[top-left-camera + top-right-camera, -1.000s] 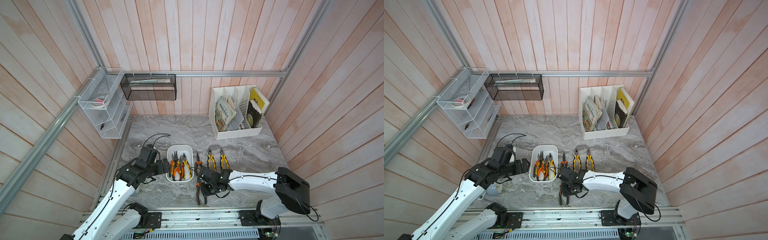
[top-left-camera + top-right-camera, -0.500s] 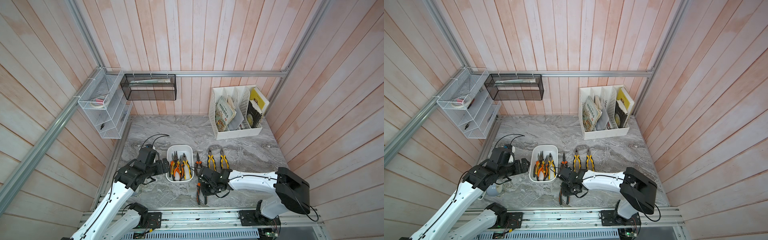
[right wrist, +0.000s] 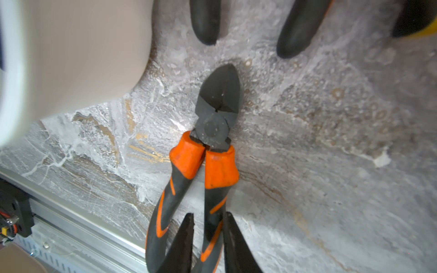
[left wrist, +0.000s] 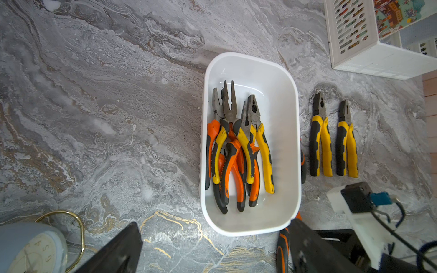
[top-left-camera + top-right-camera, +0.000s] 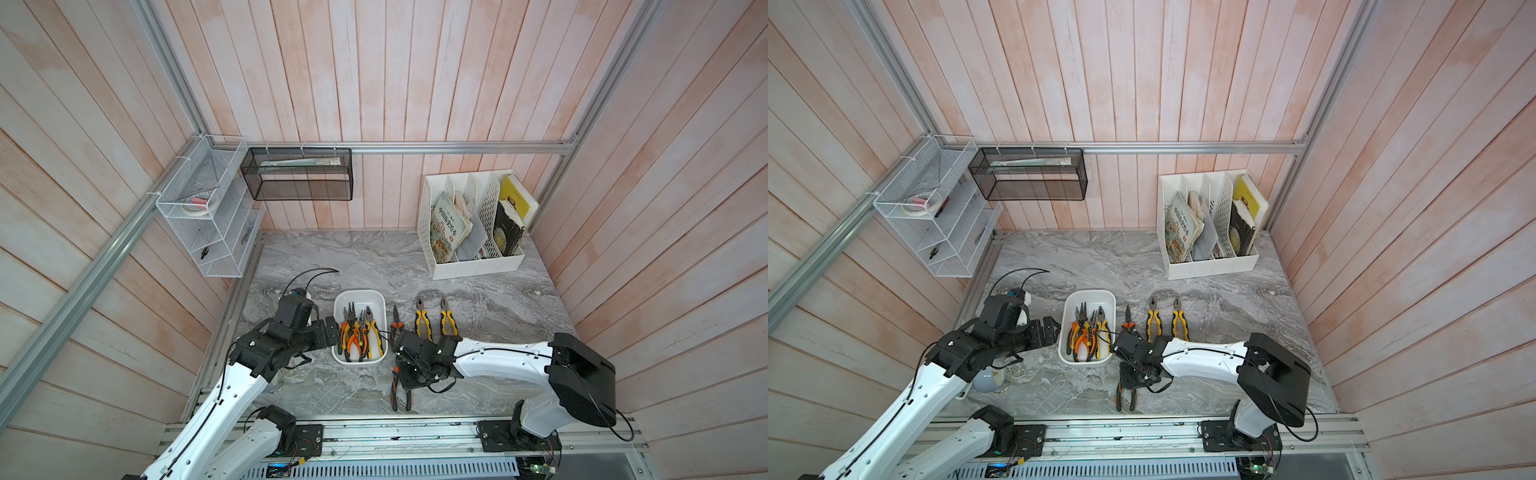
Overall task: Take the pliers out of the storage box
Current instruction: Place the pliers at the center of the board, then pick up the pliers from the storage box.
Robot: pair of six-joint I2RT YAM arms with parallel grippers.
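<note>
Pliers (image 4: 236,146) in box (image 4: 250,63) look heavy, rigid; rubbery handles seem the best hold. Left hand (image 4: 214,224) gapes; right hand (image 3: 208,227) straddles one cutter (image 3: 220,106) handle on desk (image 3: 331,165), grip unclear.

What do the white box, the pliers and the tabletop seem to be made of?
Box: likely glossy moulded plastic, by its sheen and rounded corners. Pliers: dull dark steel heads, matte rubbery orange-and-black grips. Tabletop: grey veined stone or a printed marble look; cannot tell which.
</note>
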